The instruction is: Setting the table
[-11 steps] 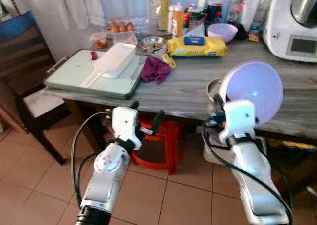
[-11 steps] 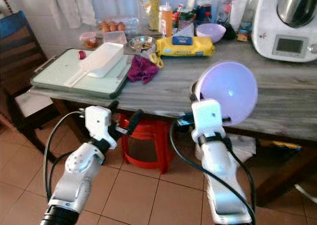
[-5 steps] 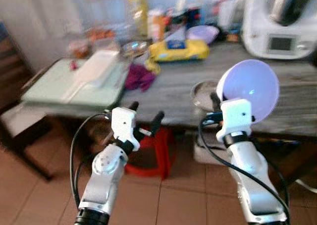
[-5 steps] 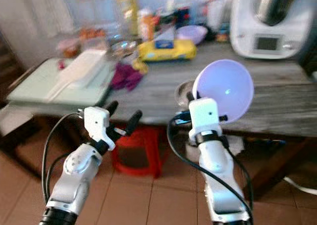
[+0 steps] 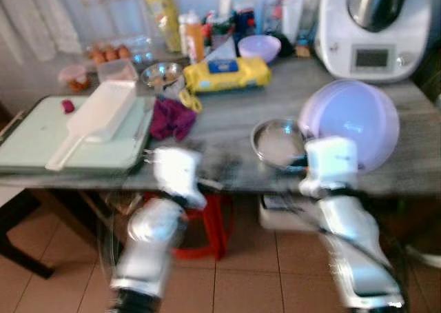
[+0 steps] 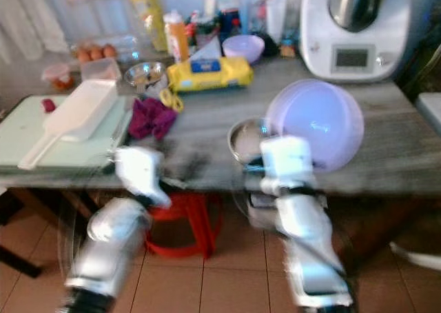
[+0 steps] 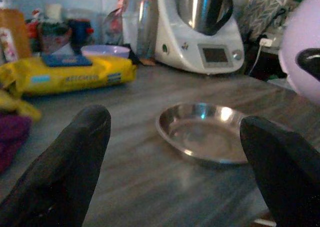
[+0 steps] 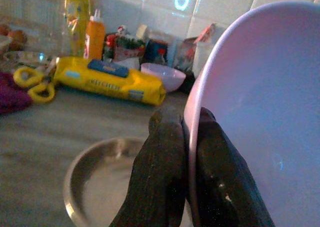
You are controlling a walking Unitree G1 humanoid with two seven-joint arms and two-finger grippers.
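Over steel dish (image 5: 277,142), right gripper (image 8: 189,132) still pinching lilac bowl (image 5: 351,123)

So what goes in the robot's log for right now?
right claw: pinching lilac bowl rim | left claw: open, facing steel dish | table

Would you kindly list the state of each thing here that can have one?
Lilac bowl: tilted on edge, rim pinched by right gripper.
Left gripper: open, holding nothing.
Steel dish: upright on the counter, empty.
Small lilac bowl: upright at the back.
Yellow packet: lying flat, closed.
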